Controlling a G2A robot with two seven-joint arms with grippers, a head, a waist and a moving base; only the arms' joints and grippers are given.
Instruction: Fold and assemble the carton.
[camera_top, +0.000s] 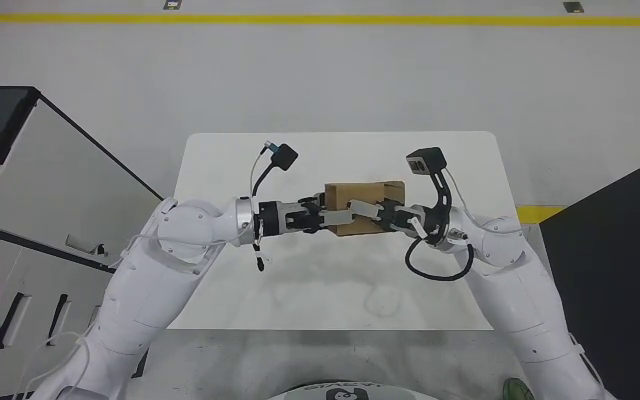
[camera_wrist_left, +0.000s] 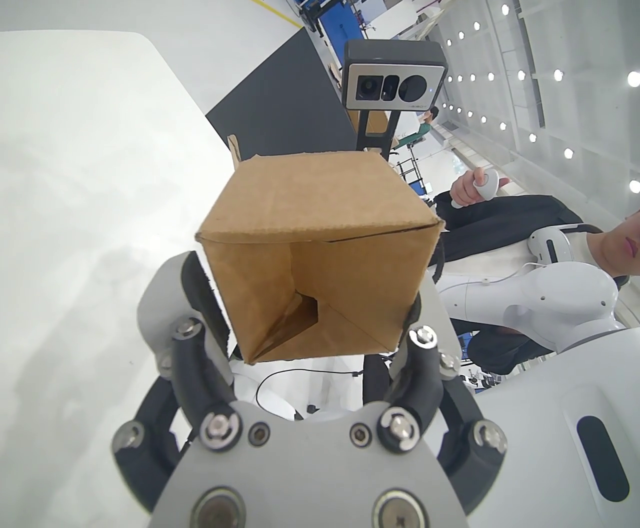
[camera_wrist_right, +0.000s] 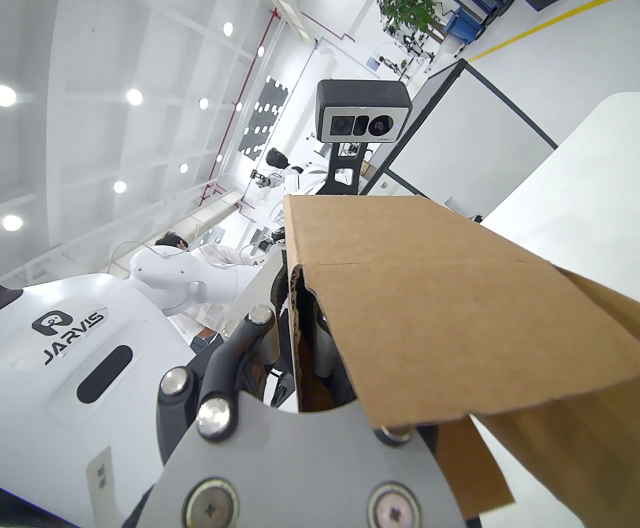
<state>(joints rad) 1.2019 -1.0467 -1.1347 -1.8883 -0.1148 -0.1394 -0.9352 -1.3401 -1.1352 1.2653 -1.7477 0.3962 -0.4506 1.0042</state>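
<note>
A brown carton (camera_top: 365, 205) hangs above the middle of the white table (camera_top: 300, 290), held by my right arm. My left gripper (camera_top: 335, 215) is open around the carton (camera_wrist_left: 310, 210); its fingers (camera_wrist_left: 200, 295) straddle the end whose flaps are folded inward with a small gap at the centre. My right gripper (camera_top: 388, 217) holds the opposite end. In the right wrist view this gripper (camera_wrist_right: 295, 310) is shut on a side wall of the carton (camera_wrist_right: 425, 280), one finger outside and one inside. A loose flap hangs over it.
A black-framed partition (camera_top: 60, 170) stands off the table's left side and a dark panel (camera_top: 600, 250) off its right. The table surface (camera_wrist_left: 75, 150) lies bare below the carton, with room in front of and behind it.
</note>
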